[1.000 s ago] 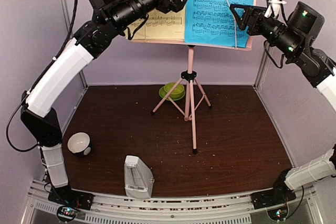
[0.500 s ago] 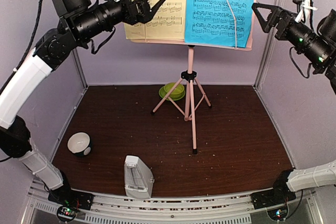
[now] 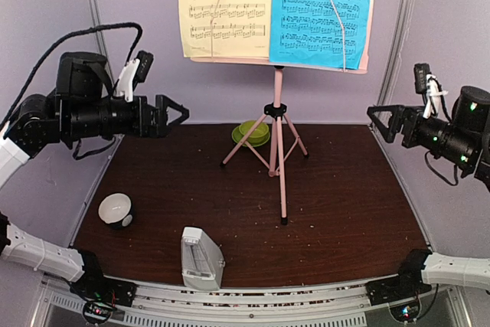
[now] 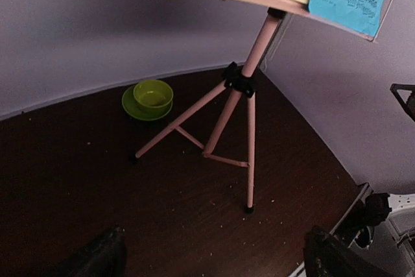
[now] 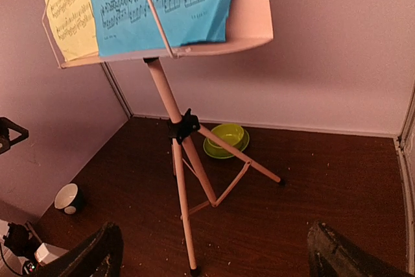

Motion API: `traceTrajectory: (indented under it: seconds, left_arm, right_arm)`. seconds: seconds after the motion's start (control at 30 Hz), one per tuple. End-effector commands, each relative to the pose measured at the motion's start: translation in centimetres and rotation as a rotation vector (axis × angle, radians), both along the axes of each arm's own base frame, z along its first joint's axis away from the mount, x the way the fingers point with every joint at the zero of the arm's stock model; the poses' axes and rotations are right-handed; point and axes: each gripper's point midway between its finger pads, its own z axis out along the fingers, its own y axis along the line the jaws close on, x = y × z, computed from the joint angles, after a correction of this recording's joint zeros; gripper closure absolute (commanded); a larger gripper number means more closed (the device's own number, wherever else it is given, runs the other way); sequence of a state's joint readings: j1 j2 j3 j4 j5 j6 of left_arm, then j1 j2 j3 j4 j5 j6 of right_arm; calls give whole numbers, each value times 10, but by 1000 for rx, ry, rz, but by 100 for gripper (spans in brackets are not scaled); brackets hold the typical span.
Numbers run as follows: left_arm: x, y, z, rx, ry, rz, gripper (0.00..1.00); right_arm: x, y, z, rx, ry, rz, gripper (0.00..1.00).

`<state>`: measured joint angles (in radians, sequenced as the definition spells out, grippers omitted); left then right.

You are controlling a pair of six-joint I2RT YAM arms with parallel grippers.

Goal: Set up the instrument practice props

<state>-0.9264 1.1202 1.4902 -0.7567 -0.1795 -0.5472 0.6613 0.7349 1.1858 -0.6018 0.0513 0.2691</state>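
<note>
The pink music stand is upright on its tripod legs at the middle back. A yellow page and a blue page rest side by side on its panel, each behind a thin wire holder. The white-grey metronome sits near the front edge, left of centre. My left gripper hovers open at the left wall, well below the pages and pointing right. My right gripper hovers open at the right wall, pointing left. Neither holds anything. The wrist views show the stand beyond open, empty fingers.
A green bowl on a saucer lies behind the tripod legs. A small white-and-black bowl sits at the front left. Purple walls close in the back and both sides. Crumbs dot the dark wooden floor.
Both arms have dropped from the stand's panel and pulled back toward their own side walls. The right jaws have opened wider. Both pages stay on the stand.
</note>
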Motion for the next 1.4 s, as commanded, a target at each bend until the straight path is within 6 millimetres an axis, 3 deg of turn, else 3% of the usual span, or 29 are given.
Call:
traceTrajectory:
  seconds: [0.0,0.17,0.33,0.53,0.83,1.0,1.13,1.37]
  left_arm:
    - [-44,2,-71,108,257,-11,2]
    - [-89,-21,-114,214,394,-20,2]
    - [-120,-44,-150,331,499,-13,2]
    - [-127,-45,-188,448,594,88,2]
    - [-141,-54,-234,509,725,154,20]
    - [-143,-63,-241,486,729,123,36]
    - [-143,-70,-241,499,719,98,56]
    - [-124,-97,-206,526,557,8,63]
  right_arm:
    - [-13,1,-54,24,135,31,0]
    - [-14,1,-97,6,206,24,0]
    - [-13,2,-109,9,223,21,0]
    - [-12,6,-115,10,238,31,0]
    - [-13,9,-121,8,256,42,0]
    - [-12,10,-122,10,261,46,0]
    - [-13,9,-120,8,255,46,0]
    - [-14,8,-116,13,244,43,0]
